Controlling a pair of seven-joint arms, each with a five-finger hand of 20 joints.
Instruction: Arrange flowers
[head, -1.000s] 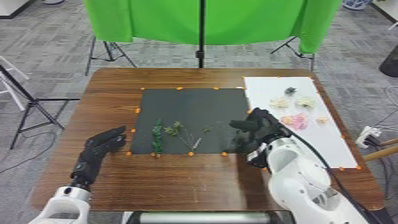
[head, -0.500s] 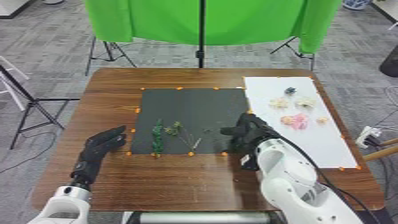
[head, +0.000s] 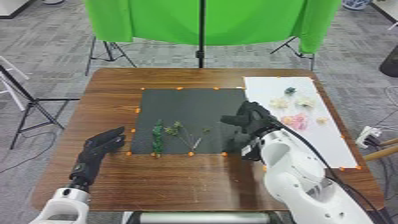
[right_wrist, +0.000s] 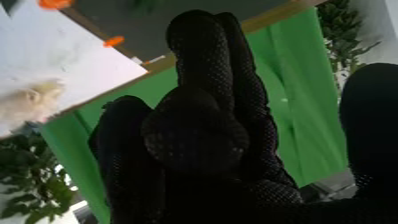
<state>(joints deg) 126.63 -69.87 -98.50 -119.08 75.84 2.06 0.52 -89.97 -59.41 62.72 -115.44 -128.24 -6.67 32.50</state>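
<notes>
Flowers (head: 298, 121) lie on white sheet (head: 330, 152), right hand (head: 252, 119) over dark mat's (head: 191, 106) right side, fingers (right_wrist: 199, 47) mostly curled, likely between placements, next needing a reach and gentle stem pinch.

A green cloth (head: 155, 22) spreads behind a black pole (head: 202, 32) at top center, over gray carpet (head: 53, 55), with a black tripod (head: 34, 101) at left and a dark bin (head: 390, 65) at upper right.
</notes>
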